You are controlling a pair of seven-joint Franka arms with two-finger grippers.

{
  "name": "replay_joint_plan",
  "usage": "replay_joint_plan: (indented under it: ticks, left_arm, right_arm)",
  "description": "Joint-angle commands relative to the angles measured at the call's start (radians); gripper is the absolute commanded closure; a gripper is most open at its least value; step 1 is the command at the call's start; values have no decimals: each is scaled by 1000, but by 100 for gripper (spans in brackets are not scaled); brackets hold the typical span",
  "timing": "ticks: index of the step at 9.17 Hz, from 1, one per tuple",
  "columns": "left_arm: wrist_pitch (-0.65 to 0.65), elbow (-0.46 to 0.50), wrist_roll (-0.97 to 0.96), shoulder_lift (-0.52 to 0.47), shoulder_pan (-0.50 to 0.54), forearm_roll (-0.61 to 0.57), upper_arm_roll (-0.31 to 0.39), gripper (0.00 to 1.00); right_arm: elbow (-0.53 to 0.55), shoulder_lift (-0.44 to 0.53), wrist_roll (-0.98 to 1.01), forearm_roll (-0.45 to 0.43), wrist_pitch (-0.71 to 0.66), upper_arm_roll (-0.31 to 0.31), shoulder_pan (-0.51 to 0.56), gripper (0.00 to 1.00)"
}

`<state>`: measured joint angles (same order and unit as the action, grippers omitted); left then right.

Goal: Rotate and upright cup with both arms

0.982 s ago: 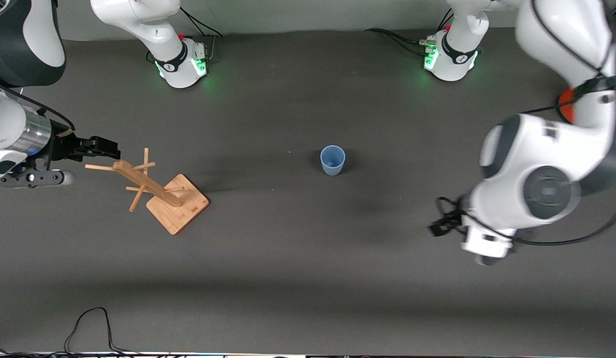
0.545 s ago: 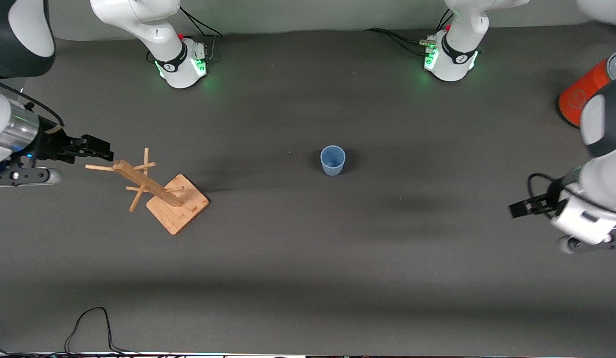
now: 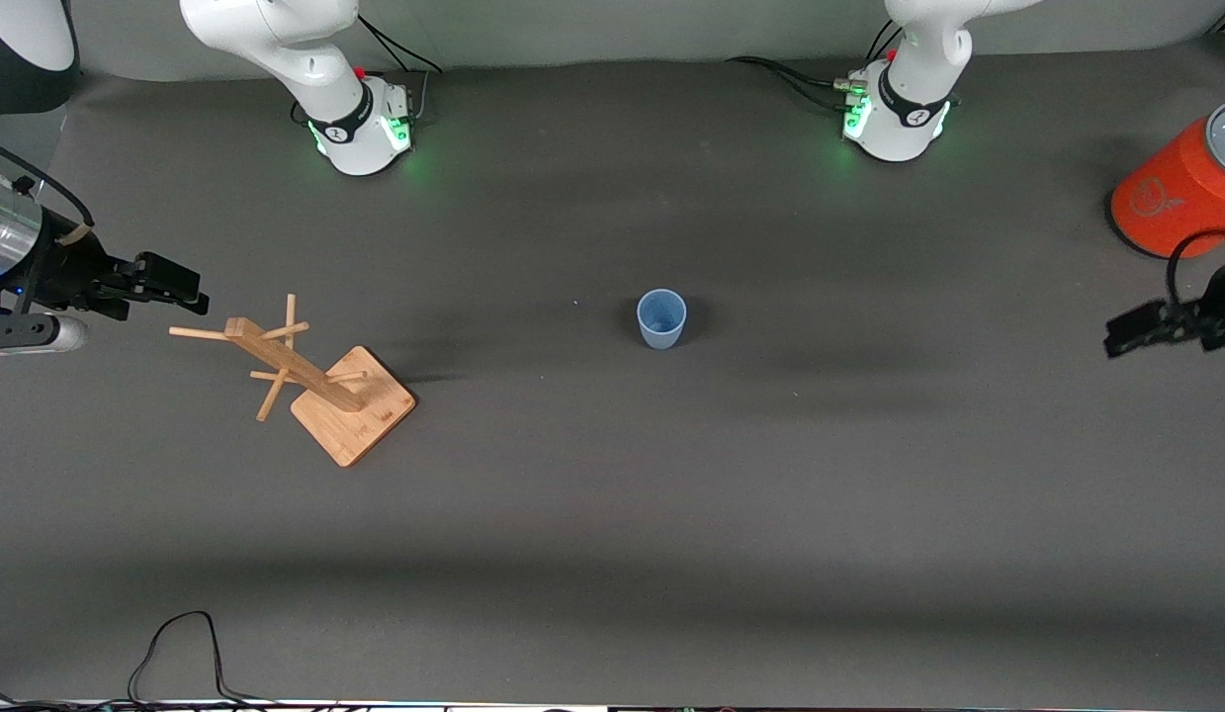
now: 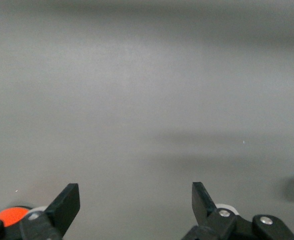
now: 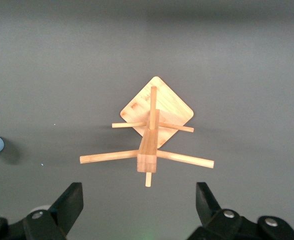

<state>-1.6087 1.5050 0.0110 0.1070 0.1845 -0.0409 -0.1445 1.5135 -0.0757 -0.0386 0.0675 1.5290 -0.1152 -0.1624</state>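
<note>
Cup (image 3: 661, 318) is standing mouth-up mid-surface, well apart from both tools, left tool (image 3: 1136, 329) and right tool (image 3: 167, 281) each released out over their own ends, roughly equally distant I'd say.

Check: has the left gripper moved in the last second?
Yes. The left gripper, open, has pulled away from the cup toward the left arm's end of the table, now beside the orange cylinder.
</note>
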Motion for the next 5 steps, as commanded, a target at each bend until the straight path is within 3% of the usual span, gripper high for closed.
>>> replay_joint_plan:
  ticks: [1, 5]
  left_arm:
    - [-4, 98, 44, -111, -89, 39, 84, 0]
    - [0, 133, 64, -156, -109, 29, 95, 0]
  right_arm:
    - [-7, 11, -10, 31, 0, 3, -8, 0]
    - [-4, 11, -9, 22, -1, 2, -8, 0]
